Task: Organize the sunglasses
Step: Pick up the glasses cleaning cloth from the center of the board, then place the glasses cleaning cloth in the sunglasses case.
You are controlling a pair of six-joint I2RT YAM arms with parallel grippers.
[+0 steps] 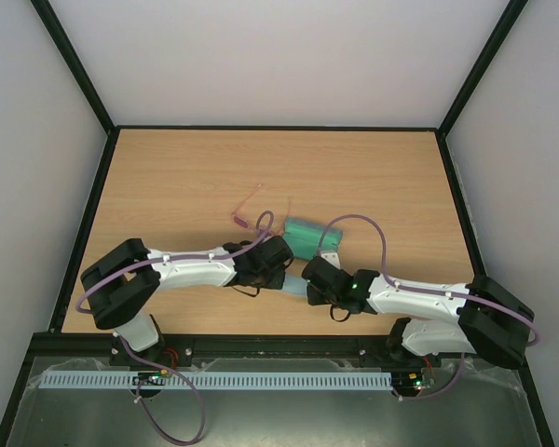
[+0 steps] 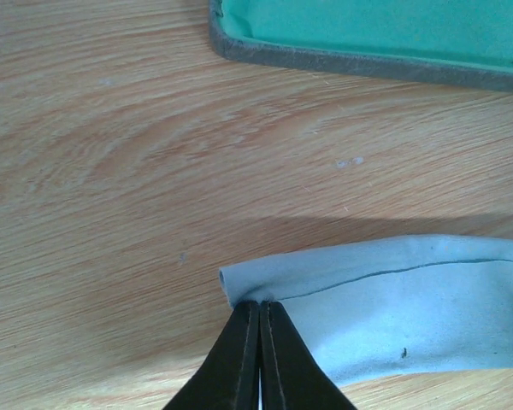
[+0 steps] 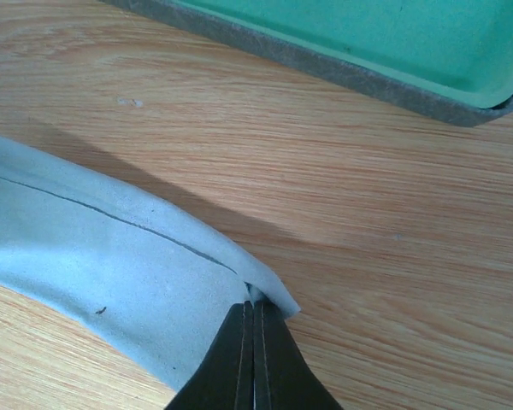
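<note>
The pink wire-framed sunglasses (image 1: 250, 216) lie on the table just behind my left wrist, in the top view only. A light blue cloth (image 1: 293, 287) hangs folded between my two grippers. My left gripper (image 2: 260, 306) is shut on the cloth (image 2: 393, 299) at its left corner. My right gripper (image 3: 255, 306) is shut on the right corner of the same cloth (image 3: 94, 256). The open case (image 1: 311, 237) with its green lining lies just beyond both grippers.
The case's grey rim (image 2: 342, 64) crosses the top of the left wrist view, and that same rim (image 3: 325, 64) slants across the top of the right wrist view. Bare wooden table (image 1: 373, 177) extends behind, bounded by a black frame (image 1: 93, 205).
</note>
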